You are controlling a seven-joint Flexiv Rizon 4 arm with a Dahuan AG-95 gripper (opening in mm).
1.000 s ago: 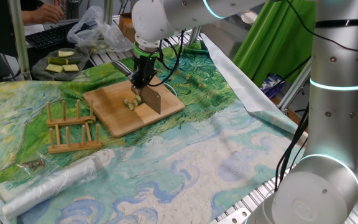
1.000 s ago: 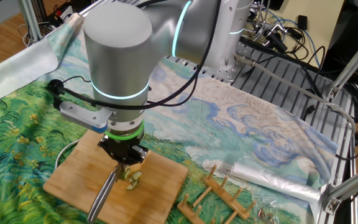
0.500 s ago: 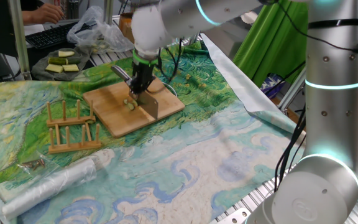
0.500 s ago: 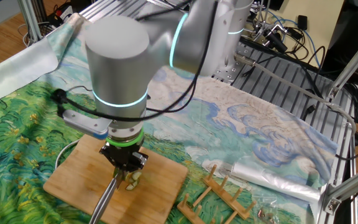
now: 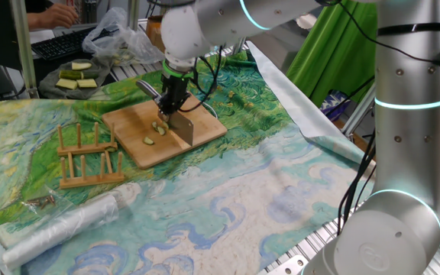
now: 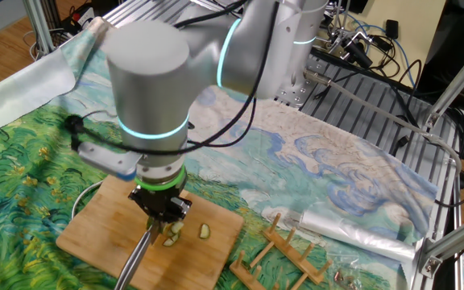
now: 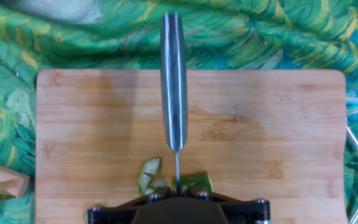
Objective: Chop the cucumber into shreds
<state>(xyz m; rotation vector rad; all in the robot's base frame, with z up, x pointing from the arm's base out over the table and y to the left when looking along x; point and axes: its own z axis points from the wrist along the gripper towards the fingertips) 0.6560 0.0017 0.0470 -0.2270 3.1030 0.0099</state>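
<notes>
One stray slice point(image 5: 149, 140) near the board's point(image 5: 132, 145) edge.

Table point(image 5: 296, 252): metal-slatted surface, largely covered by a painted-pattern cloth point(image 5: 228, 183) in greens and blues. Lying directly on the cloth: a wooden cutting board point(image 5: 132, 137), a wooden slotted rack point(image 5: 88, 156) just beside it, and a roll of clear plastic point(image 5: 63, 225) near the front edge.

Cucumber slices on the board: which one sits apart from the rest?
The lone slice lying on bare cutting board, clear of the knife. The other slices are clustered right against the blade.
</notes>
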